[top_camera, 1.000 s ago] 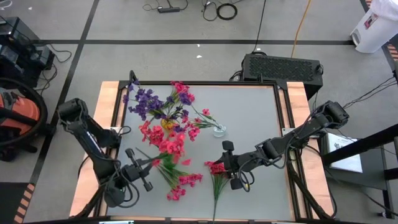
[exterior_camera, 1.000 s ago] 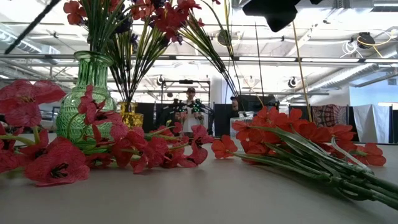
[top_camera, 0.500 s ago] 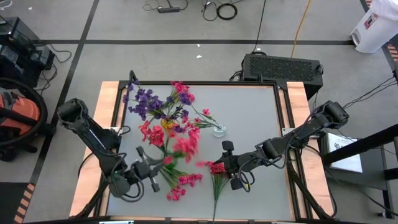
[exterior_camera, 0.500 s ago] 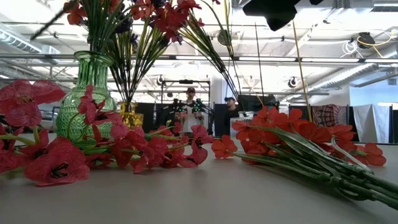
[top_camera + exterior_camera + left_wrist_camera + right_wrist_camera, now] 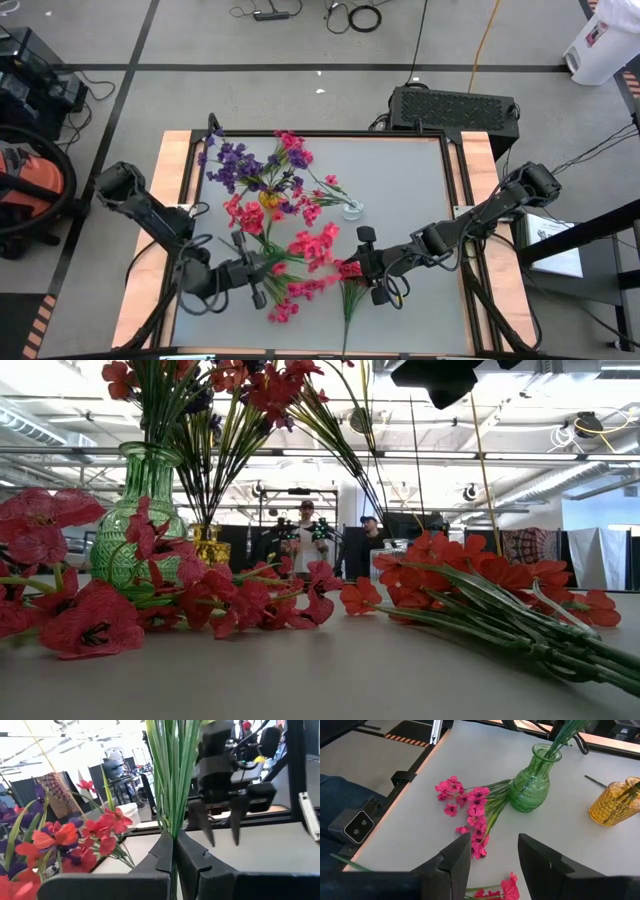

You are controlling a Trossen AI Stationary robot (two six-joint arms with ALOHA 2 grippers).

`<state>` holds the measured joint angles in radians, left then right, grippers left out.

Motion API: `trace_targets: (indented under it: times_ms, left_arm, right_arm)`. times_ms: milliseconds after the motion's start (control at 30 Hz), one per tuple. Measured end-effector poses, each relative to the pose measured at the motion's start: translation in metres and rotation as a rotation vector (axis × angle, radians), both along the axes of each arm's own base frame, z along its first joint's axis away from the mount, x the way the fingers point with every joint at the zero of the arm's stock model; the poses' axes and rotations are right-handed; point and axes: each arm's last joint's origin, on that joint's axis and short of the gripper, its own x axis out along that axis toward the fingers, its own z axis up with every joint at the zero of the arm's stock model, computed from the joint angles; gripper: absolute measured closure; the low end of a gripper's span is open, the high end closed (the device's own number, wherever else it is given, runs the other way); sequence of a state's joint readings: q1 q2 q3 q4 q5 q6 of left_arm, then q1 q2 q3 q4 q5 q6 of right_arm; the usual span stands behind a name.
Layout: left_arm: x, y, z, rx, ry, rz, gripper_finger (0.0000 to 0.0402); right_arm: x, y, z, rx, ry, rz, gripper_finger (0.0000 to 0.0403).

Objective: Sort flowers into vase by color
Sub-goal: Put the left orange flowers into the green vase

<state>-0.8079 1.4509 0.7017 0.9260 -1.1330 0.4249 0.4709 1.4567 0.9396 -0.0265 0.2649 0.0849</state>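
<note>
My left gripper (image 5: 174, 851) clamped on pink-red artificial sprig's thin green stems (image 5: 172, 775) — lifted. Next: carry to green glass vase (image 5: 532, 781) ahead. Right gripper (image 5: 494, 851) fingers apart, idle.

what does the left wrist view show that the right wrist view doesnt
Only the left wrist view shows the left gripper shut on the thin green stems of a pink-red flower sprig, with the right gripper hanging open beyond it and purple blossoms at the edge.

Only the right wrist view shows the ribbed green glass vase, the amber glass vase, and a loose pink-red sprig lying on the table beside the green vase.

Both show pink-red blossoms and the grey tabletop.
</note>
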Motion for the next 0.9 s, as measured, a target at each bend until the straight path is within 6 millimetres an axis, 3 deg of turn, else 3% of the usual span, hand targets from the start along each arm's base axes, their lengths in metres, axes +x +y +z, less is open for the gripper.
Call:
trace_targets:
  times_ms: [200, 400, 900]
  left_arm:
    - [0.011, 0.020, -0.008, 0.001, -0.018, 0.008, 0.0391]
    - [0.007, 0.030, -0.021, -0.006, -0.029, 0.015, 0.0391]
    - [-0.018, 0.012, -0.025, -0.027, -0.039, -0.013, 0.0394]
  right_arm:
    - [0.000, 0.000, 0.000, -0.001, 0.001, 0.000, 0.0248]
    - [0.000, 0.000, -0.001, -0.002, 0.004, 0.000, 0.0248]
    - [0.001, 0.000, -0.002, -0.003, 0.005, 0.000, 0.0248]
